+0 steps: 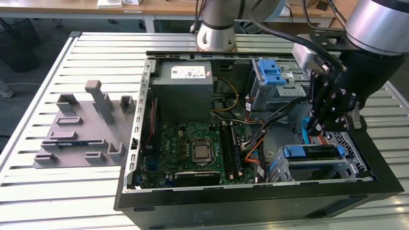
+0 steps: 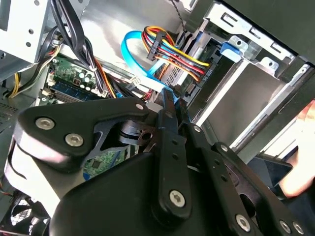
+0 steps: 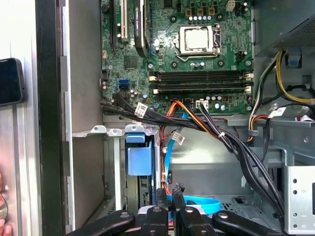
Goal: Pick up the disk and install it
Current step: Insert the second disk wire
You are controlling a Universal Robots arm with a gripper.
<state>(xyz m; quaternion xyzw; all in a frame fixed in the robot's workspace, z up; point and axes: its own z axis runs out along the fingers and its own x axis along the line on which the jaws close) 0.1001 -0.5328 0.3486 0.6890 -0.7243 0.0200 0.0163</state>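
The disk (image 1: 311, 152), silver with blue rails, stands on edge in the lower drive bay at the case's front corner, on the exterior view's right. Its blue end tab (image 3: 139, 158) shows in the first wrist view, and the tab (image 2: 231, 49) sits at the bay's mouth in the second wrist view. My gripper (image 1: 313, 128) hangs just above that bay, apart from the disk. Its black fingers (image 3: 162, 196) stand close together with the blue data cable seen between them. In the second wrist view the gripper (image 2: 167, 97) points at the blue data cable (image 2: 135, 54) and the coloured power wires (image 2: 174, 54) beside the bay.
The open computer case (image 1: 255, 194) lies on a slatted table (image 1: 76, 191). Inside are the grey power supply (image 1: 185, 84), the motherboard (image 1: 198, 151) and an upper metal cage with two blue tabs (image 1: 271, 73). A grey fixture block (image 1: 83, 129) lies on the exterior view's left. A hand (image 2: 302, 169) rests near a phone (image 3: 10, 81).
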